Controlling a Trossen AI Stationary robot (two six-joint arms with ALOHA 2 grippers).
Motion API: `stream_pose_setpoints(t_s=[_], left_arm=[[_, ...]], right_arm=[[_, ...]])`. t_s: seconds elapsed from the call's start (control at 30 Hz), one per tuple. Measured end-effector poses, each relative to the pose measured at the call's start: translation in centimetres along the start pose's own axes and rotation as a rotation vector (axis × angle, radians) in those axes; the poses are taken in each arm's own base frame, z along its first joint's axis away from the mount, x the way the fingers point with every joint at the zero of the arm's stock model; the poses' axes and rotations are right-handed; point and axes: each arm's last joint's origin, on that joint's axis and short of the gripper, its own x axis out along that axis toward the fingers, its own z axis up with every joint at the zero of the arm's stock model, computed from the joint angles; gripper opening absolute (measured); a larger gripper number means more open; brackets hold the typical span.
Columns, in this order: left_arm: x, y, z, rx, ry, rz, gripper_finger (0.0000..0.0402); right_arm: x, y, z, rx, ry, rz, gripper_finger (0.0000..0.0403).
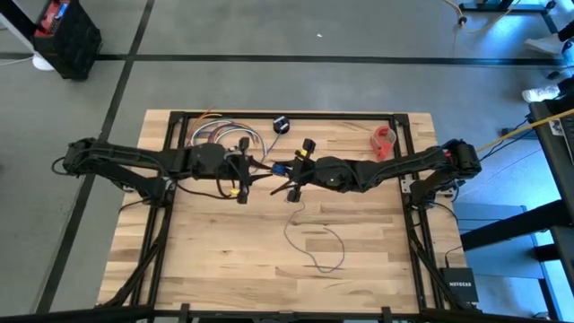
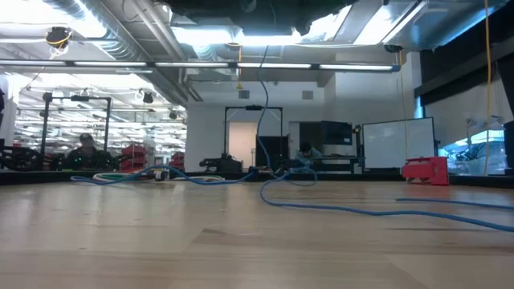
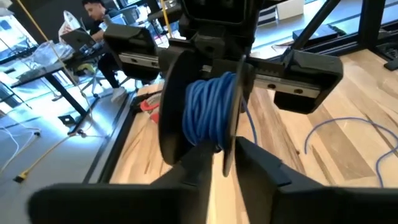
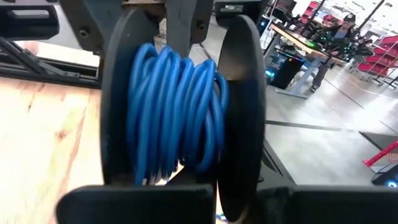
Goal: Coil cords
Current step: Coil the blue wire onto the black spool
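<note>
A black spool (image 1: 280, 169) wound with thin blue cord (image 4: 171, 112) hangs over the middle of the table between both arms. My right gripper (image 4: 239, 202) comes from the table's right and is shut on it. My left gripper (image 3: 221, 165) comes from the left. It is open, its two fingers standing close on either side of one flange's rim (image 3: 227, 146); a sliver of table shows in the gap. The cord's loose end (image 1: 292, 211) drops from the spool, and its loop (image 1: 318, 247) lies on the wood. The low view shows the hanging cord (image 2: 261, 120). My right gripper pinches the rim of one flange (image 4: 244, 168) between its two fingers, coming about level from the table's right side. The spool is lifted clear of the table with its flanges upright. The cord trails slack below it to the table.
At the far edge lie a second small black spool (image 1: 281, 124), a bundle of multicoloured cables (image 1: 220, 136) and a red object (image 1: 386, 142). Bare wood (image 1: 224, 260) spreads on the near side around the cord's loop.
</note>
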Motion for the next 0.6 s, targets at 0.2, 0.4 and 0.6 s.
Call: stream_pose_setpoints(t_s=[0.2, 0.4, 0.6], left_arm=[[-0.04, -0.04, 0.04, 0.011, -0.005, -0.011, 0.0008], [-0.03, -0.03, 0.05, 0.016, -0.005, -0.008, 0.0004], [0.00, -0.06, -0.02, 0.024, 0.002, -0.009, 0.0003]], right_arm=[[0.00, 0.04, 0.03, 0.029, -0.005, 0.016, 0.0005], [-0.01, -0.06, -0.03, 0.120, 0.008, -0.024, 0.0026], [-0.75, -0.11, 0.39, 0.088, 0.018, -0.063, 0.0074]])
